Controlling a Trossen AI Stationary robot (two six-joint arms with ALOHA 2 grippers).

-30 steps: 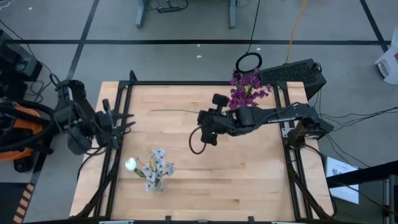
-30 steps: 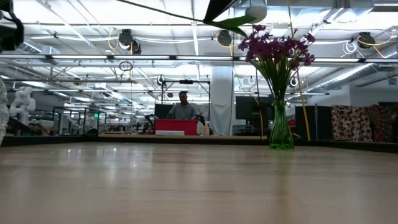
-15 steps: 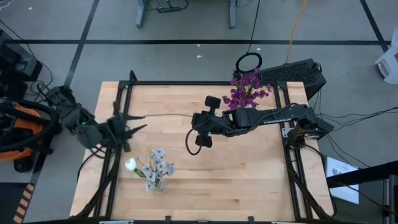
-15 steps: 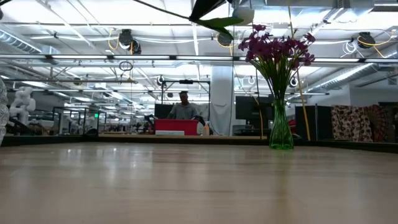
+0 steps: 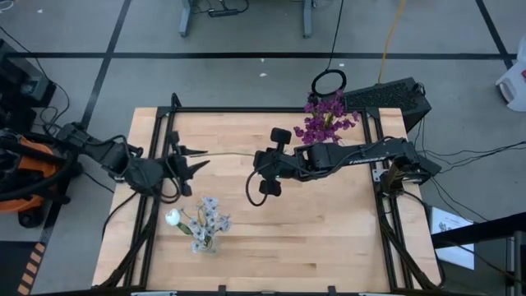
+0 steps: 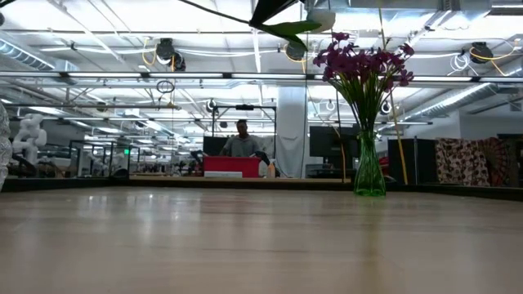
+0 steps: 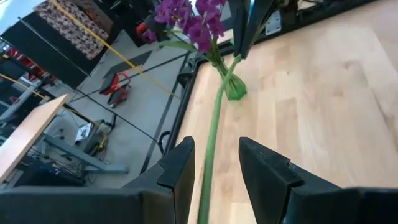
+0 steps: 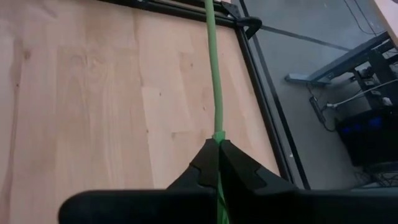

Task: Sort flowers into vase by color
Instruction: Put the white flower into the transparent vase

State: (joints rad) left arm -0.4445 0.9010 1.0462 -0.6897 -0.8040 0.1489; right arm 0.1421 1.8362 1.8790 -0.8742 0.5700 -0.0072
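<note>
Done: purple flowers (image 5: 327, 117) in green vase (image 6: 369, 173), upper right; white and pale flowers (image 5: 200, 220) lower left
Held stem (image 5: 226, 154): centre, clenched in right gripper (image 5: 256, 158); left gripper (image 5: 194, 159) spread around it
Left: vase this stem

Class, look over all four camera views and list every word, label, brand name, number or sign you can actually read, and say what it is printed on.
None can be read.
The sheet of paper on the floor beside the table carries dark marks, too small to read.
A small green light glows in the room behind, with no legible text.
The red box on the far bench shows no lettering.
</note>
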